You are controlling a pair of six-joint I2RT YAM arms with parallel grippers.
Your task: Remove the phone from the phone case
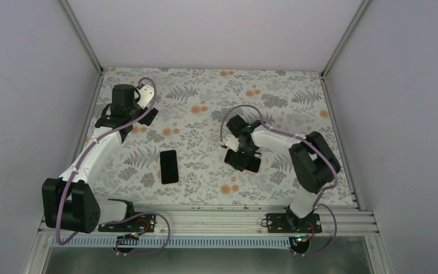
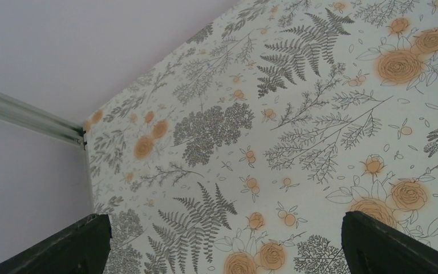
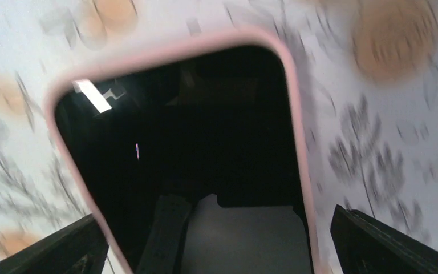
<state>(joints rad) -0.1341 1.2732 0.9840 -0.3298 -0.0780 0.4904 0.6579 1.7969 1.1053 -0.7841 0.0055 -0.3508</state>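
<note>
Right gripper (image 3: 217,240) hovers just above a pink-rimmed case (image 3: 299,142), jaws wide, glossy black inside it. A pink-rimmed phone (image 1: 169,166) lies at the table's left front, well apart. My left gripper (image 2: 222,242) hangs wide open over the cloth (image 2: 296,114), far corner. Risk, I judge: blurred wrist view means motion, and a careless descent could shove the case.

Left claw (image 2: 222,240) gapes wide (arm stretched far); right claw (image 3: 217,240) gapes too, arm folded inward.
</note>
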